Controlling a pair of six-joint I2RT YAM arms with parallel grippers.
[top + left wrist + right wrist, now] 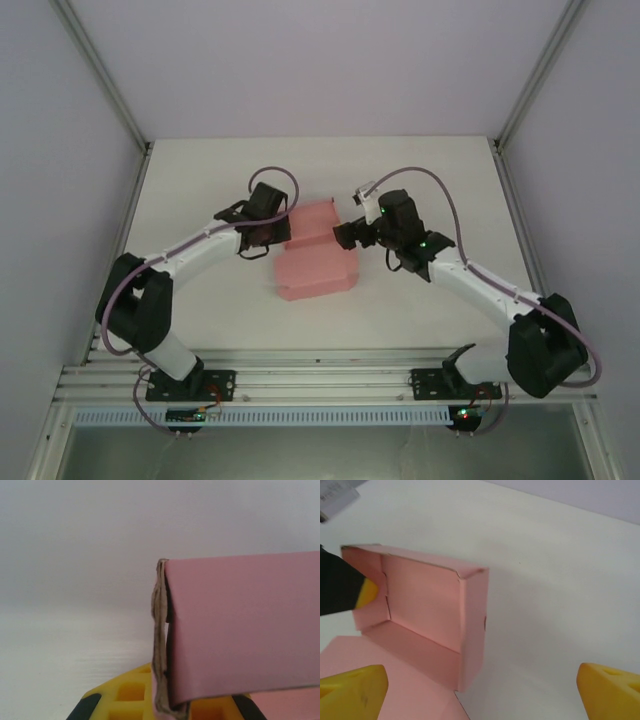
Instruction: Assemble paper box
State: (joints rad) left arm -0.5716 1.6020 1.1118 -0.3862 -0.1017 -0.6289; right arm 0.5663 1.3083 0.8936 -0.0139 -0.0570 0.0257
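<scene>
The paper box (315, 250) lies mid-table, pale pink, with a low open tray at its far end and a flat flap (318, 272) spread toward me. In the right wrist view the tray (422, 605) shows raised walls and a folded right corner. My left gripper (275, 228) is shut on the tray's left wall. The wall's creased edge (162, 645) stands pinched between its yellow fingers (130, 695), and that gripper's tip (367, 592) shows at the wall. My right gripper (345, 235) hangs open just right of the tray, its fingertips (352, 690) wide apart with nothing between them.
The white table (420, 180) is bounded by grey enclosure walls and metal corner posts (525, 100). An aluminium rail (320, 380) carrying both arm bases runs along the near edge. A white camera (365, 190) sits on the right arm's wrist, where the cable ends.
</scene>
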